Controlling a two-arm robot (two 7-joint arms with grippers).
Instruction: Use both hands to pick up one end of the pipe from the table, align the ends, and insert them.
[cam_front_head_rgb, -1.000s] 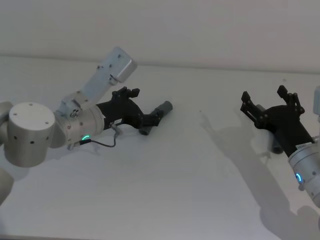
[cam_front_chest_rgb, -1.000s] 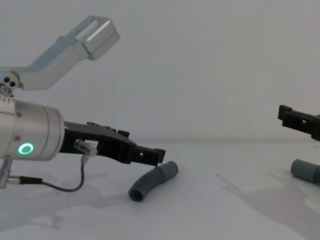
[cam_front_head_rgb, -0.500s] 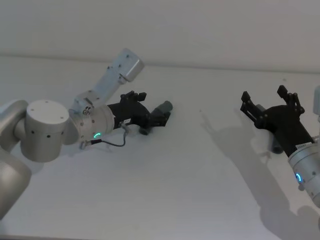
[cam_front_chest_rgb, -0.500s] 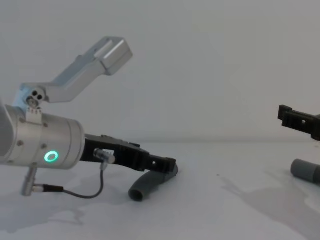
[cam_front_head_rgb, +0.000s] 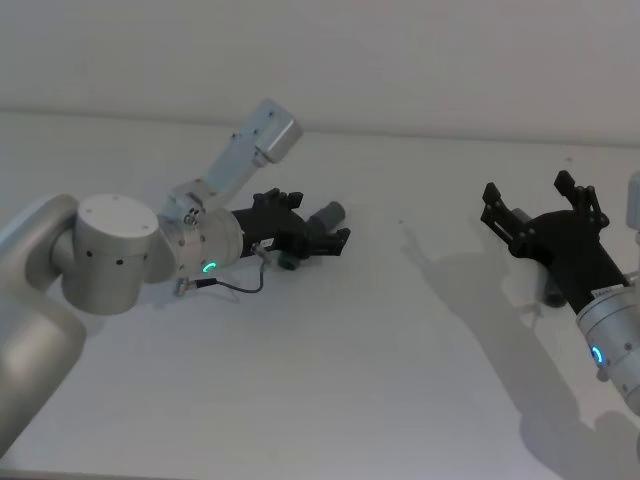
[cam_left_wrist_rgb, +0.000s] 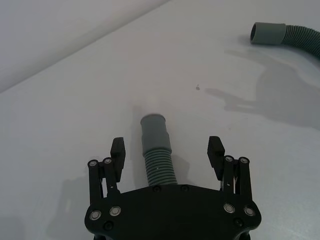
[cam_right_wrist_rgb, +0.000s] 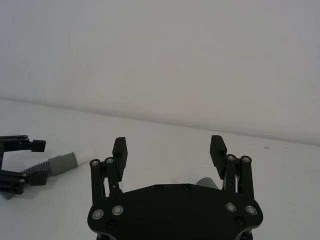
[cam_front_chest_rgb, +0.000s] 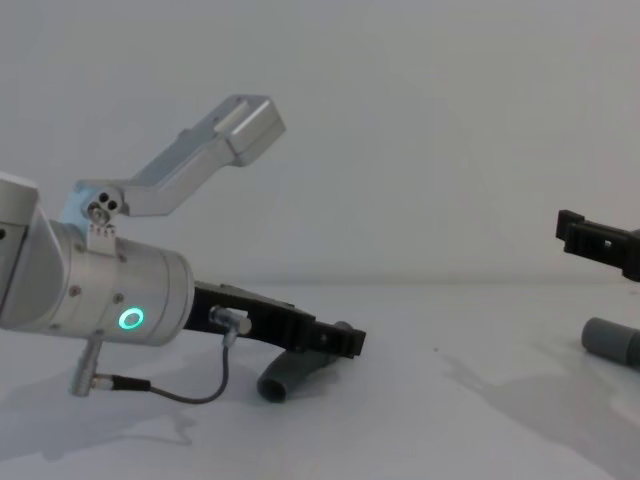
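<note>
The left gripper (cam_left_wrist_rgb: 166, 146) sat low over the desk (cam_front_head_rgb: 350, 380), fingers spread either side of the elbow (cam_left_wrist_rgb: 154, 134) — seemingly not touching it. The right gripper (cam_front_head_rgb: 537, 197), equally open and empty, hung above the tube (cam_front_chest_rgb: 612, 343).

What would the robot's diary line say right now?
left gripper: open, straddling elbow on table | right gripper: open, above curved tube | insert: not yet done
</note>
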